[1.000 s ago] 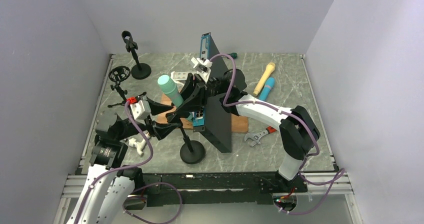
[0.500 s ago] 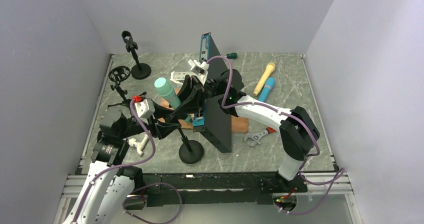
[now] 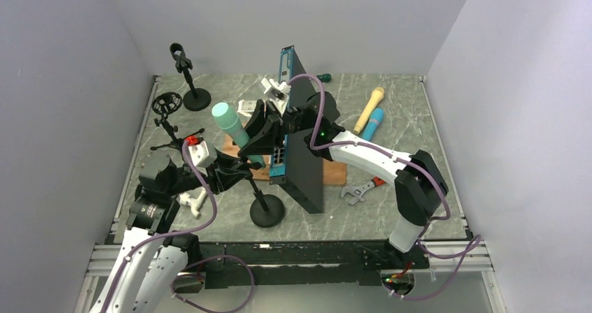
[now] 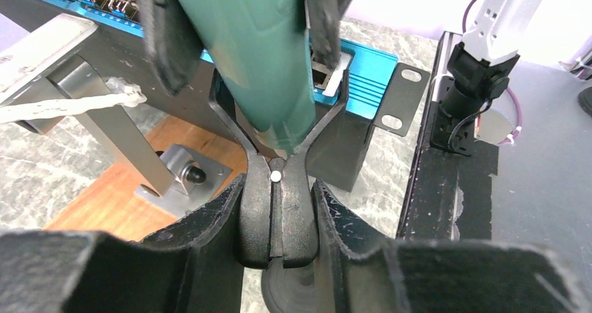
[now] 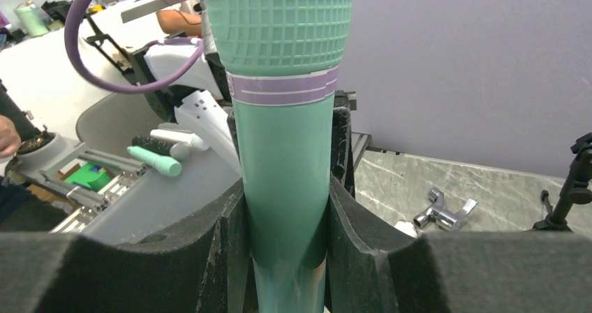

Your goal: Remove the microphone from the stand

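The teal microphone [image 3: 230,123] leans up to the left, and my right gripper [image 3: 264,133] is shut on its body. The right wrist view shows the microphone [image 5: 283,117] pinched between the foam pads [image 5: 230,236] of that right gripper [image 5: 286,194]. Its tail [image 4: 269,61] still sits between the prongs of the black stand's clip [image 4: 279,208]. My left gripper [image 4: 279,194] is shut on the neck of that clip. From above, the left gripper [image 3: 234,175] holds the stand over its round base [image 3: 268,212].
A blue-fronted black network switch [image 3: 300,159] stands on edge on a wooden block right behind the stand. Two other black stands [image 3: 187,75] [image 3: 166,110] are at the back left. Yellow [image 3: 368,109] and blue [image 3: 373,123] microphones and a wrench [image 3: 359,191] lie to the right.
My left gripper has closed onto the stand's clip neck. The right gripper has moved the microphone slightly left and back.
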